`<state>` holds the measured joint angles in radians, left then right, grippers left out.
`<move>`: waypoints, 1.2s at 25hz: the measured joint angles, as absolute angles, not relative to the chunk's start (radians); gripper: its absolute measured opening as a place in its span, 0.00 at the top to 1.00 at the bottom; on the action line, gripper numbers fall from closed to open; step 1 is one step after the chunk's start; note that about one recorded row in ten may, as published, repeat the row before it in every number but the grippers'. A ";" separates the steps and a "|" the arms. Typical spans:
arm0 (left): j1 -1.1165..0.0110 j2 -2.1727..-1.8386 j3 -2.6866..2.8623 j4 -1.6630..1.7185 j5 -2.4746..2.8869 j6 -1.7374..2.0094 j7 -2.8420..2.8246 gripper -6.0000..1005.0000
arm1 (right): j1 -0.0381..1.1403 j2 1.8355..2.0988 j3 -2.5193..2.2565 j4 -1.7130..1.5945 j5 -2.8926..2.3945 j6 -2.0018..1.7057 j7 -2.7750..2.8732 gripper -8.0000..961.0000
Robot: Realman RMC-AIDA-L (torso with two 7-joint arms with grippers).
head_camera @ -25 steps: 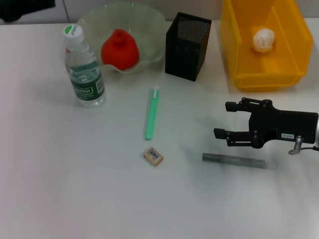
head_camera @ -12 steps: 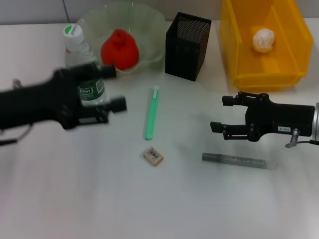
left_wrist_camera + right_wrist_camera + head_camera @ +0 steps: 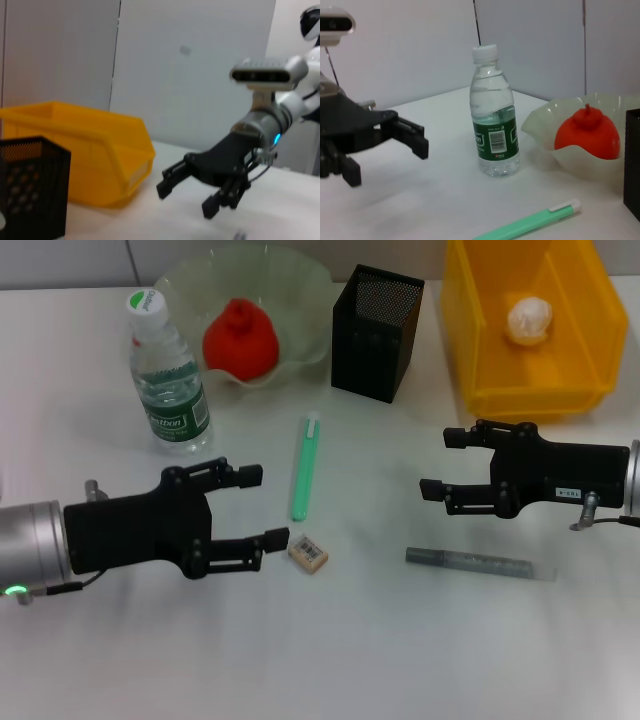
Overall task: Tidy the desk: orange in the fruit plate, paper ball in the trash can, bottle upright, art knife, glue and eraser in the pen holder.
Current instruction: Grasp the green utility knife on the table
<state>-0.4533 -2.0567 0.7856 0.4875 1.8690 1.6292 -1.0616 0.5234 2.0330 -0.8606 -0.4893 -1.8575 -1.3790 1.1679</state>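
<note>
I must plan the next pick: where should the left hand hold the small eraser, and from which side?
Grip the eraser across its two long edges, coming straight down from above: it lies flat on the desk, so only its sides are reachable. The open left hand already hovers near it.

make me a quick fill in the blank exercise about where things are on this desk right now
1. The orange lies in the ____.
2. The paper ball is inside the yellow ____.
3. The bottle stands ____.
4. The left end effector is open near the ____.

Missing words: fruit plate; trash can; upright; eraser

White table (image 3: 380,660) under scattered desk items
</note>
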 joint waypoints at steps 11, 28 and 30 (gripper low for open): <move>-0.454 -2.059 0.808 0.457 1.874 1.556 -1.035 0.17 | 0.522 2.032 -0.861 -0.489 -1.858 -1.379 1.175 0.14; -0.620 -2.062 0.814 0.713 1.833 1.634 -1.877 0.17 | 0.523 2.034 -0.861 -0.489 -1.861 -1.378 1.173 0.14; -0.640 -2.061 0.831 0.791 1.864 1.630 -2.005 0.17 | 0.523 2.034 -0.860 -0.489 -1.861 -1.377 1.169 0.14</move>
